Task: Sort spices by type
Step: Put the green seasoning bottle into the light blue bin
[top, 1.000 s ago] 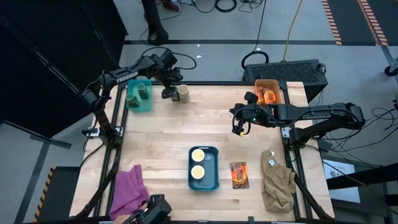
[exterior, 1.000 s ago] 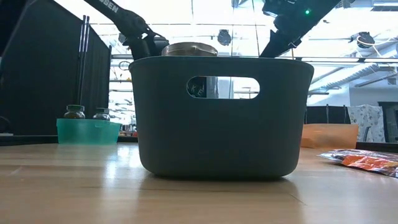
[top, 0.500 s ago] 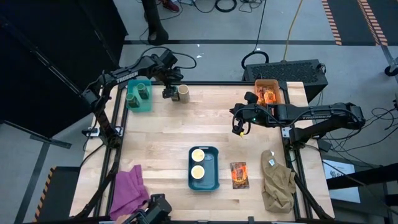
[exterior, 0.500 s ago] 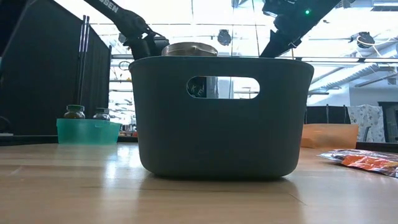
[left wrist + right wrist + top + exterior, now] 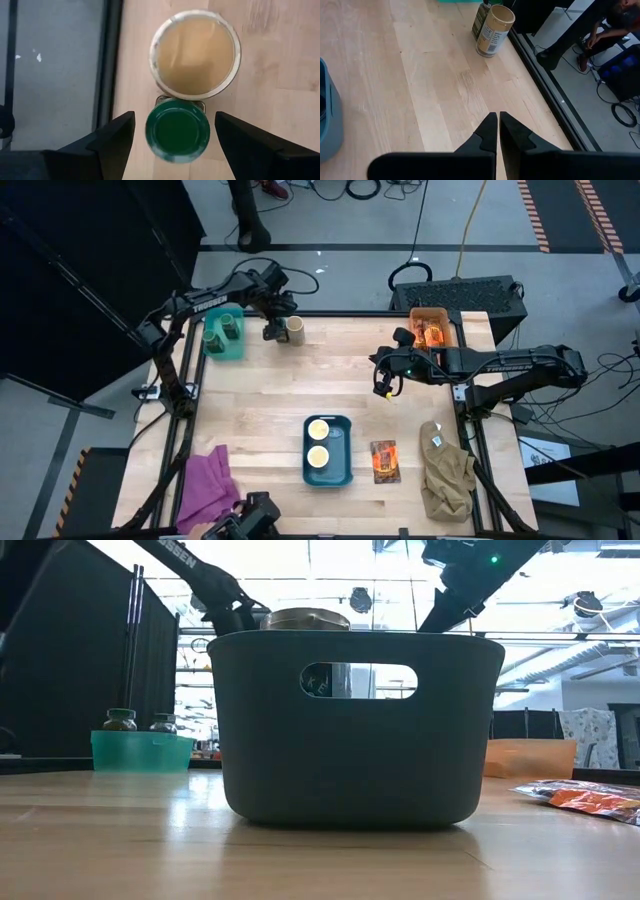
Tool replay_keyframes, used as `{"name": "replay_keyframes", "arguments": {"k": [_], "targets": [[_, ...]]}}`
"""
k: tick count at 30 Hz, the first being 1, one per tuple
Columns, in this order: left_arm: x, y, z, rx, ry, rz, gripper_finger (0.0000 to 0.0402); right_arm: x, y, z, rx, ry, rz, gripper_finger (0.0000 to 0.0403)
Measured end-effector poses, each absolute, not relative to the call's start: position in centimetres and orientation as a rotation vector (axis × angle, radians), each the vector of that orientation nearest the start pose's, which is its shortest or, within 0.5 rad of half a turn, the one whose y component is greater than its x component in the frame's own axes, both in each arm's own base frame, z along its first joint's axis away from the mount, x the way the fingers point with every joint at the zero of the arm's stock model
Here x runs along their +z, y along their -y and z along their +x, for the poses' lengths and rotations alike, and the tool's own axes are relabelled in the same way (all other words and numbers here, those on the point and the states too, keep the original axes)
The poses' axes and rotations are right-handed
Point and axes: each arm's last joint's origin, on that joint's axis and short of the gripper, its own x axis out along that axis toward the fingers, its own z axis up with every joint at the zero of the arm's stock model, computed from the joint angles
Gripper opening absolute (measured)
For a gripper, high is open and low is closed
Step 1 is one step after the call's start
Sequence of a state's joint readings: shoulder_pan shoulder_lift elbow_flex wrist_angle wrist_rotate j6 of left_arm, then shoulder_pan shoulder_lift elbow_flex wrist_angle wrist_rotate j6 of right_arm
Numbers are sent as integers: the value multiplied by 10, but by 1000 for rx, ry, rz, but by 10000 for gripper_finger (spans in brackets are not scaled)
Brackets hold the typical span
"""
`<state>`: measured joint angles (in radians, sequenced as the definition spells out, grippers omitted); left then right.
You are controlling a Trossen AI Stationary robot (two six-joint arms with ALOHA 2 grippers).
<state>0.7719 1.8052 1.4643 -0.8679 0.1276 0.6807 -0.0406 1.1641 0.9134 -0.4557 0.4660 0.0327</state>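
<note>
A green spice jar (image 5: 177, 130) stands upright on the table at the far left, right beside a cream-topped jar (image 5: 195, 55). My left gripper (image 5: 174, 117) hangs open above the green jar, pointing down, one finger on each side of the lid with a gap at both. In the high view this gripper (image 5: 272, 330) is next to the cream-topped jar (image 5: 295, 330). My right gripper (image 5: 385, 388) is shut and holds nothing, above the table right of centre. An orange-and-black packet (image 5: 384, 461) lies flat near the front.
A teal bin (image 5: 210, 348) at the far left holds two green jars. A blue bin (image 5: 345, 452) near the front holds two cream-topped jars. An orange bin (image 5: 443, 313) at the far right holds packets. Khaki cloth (image 5: 447, 470) lies front right, purple cloth (image 5: 208, 485) front left.
</note>
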Motion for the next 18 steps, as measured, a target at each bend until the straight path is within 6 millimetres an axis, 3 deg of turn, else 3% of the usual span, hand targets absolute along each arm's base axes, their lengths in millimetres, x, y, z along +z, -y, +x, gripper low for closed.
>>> {"name": "replay_keyframes", "arguments": {"k": [6,18], "targets": [[225,-260,272,140,-1245,60,281,282,23,238,-498,-698,-115,0],[215,-260,272,96,-1303,75,278,281,23,237,-500,-705,-112,0]]}}
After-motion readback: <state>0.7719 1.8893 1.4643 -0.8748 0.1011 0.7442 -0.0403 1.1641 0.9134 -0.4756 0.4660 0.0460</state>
